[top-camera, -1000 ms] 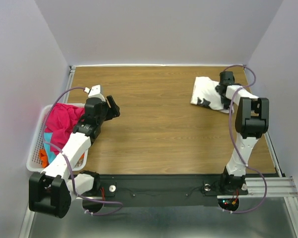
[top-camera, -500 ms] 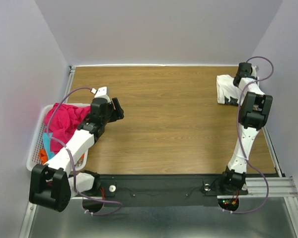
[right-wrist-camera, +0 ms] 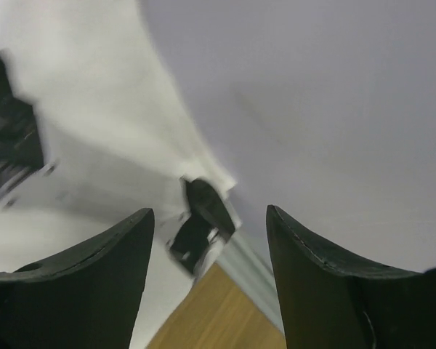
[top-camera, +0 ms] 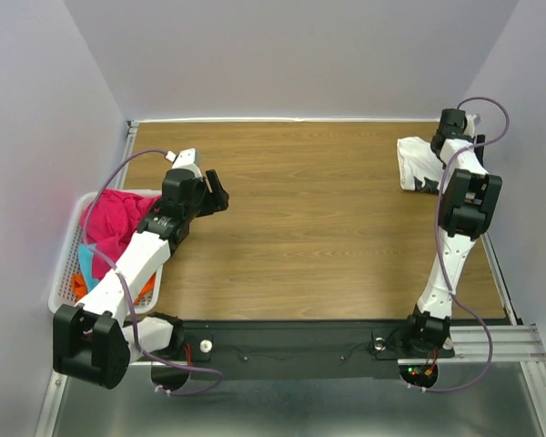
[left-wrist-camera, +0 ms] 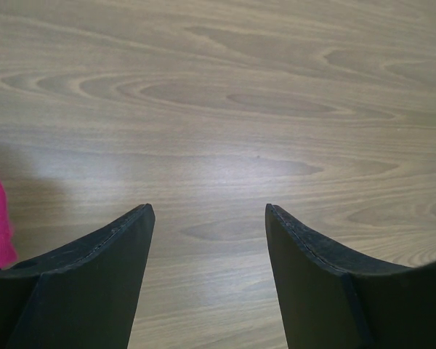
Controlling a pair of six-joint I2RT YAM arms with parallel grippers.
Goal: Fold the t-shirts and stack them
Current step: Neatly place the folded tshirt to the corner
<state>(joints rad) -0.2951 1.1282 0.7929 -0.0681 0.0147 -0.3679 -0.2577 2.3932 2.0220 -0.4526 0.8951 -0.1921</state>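
White shirt [top-camera: 417, 164] sits bunched up in the far right corner of the surface [top-camera: 300, 237]. The right pincer [right-wrist-camera: 209, 209] is just beside it, spread wide with nothing in it. The left pincer [left-wrist-camera: 209, 207] is released too, hanging empty over bare wood near the basket [top-camera: 73, 232] that holds the pink shirt [top-camera: 114, 223]. My guess is the white one's done, and next the left arm needs to swing back over the basket and grab the pink one.

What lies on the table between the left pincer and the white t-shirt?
Only bare wooden table: in the top external view, nothing sits between the left pincer and the white t-shirt at the far right.
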